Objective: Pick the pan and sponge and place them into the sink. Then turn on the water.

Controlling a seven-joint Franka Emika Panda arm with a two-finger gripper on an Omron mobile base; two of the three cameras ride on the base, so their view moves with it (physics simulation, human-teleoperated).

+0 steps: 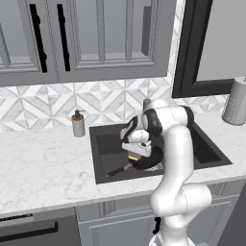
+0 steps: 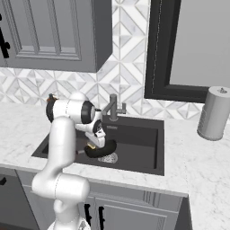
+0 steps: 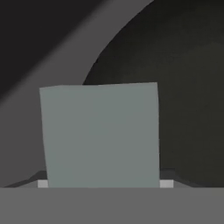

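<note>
Sponge [image 3: 100, 135] (unlabelled) in claw [image 3: 105, 183] above pan [image 3: 183, 87].

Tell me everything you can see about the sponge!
The sponge is small and boxy. Its flat grey-green scrub face looks at the hand camera, and from the base views its yellow body peeks out. It sits between the fingers of the gripper, held low inside the sink, just above the black pan.

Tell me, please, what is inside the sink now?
Inside the sink lies the pan, handle toward the left. The gripper holds the sponge over it. The arm covers the drain partly.
</note>
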